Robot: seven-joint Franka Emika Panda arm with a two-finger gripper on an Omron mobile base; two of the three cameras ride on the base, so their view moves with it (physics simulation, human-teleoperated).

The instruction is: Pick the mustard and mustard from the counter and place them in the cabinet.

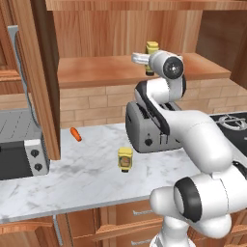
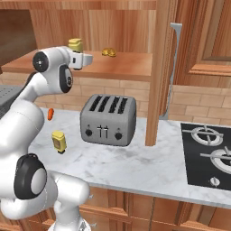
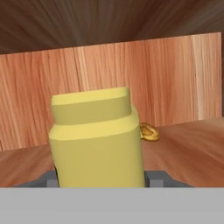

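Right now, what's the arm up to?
The arm has one mustard bottle up at the cabinet shelf, with the gripper around it; its fingers sit on either side of the bottle. Whether it already rests on the shelf is unclear. The second mustard bottle stands on the counter, in front of the toaster. A carrot lies further back.

The cabinet (image 1: 91,70) shelf, across the upper middle of the left base view, lies mostly bare left of the mustard bottle (image 1: 152,48) held at it. A yellow-brown lump (image 2: 108,52) sits further back, and the open door (image 1: 41,72) walls off the upper left. Below, the toaster (image 2: 108,120) blocks mid-counter; the second mustard (image 1: 125,159) has bare counter (image 1: 82,178) all round, the carrot (image 1: 75,134) well apart.
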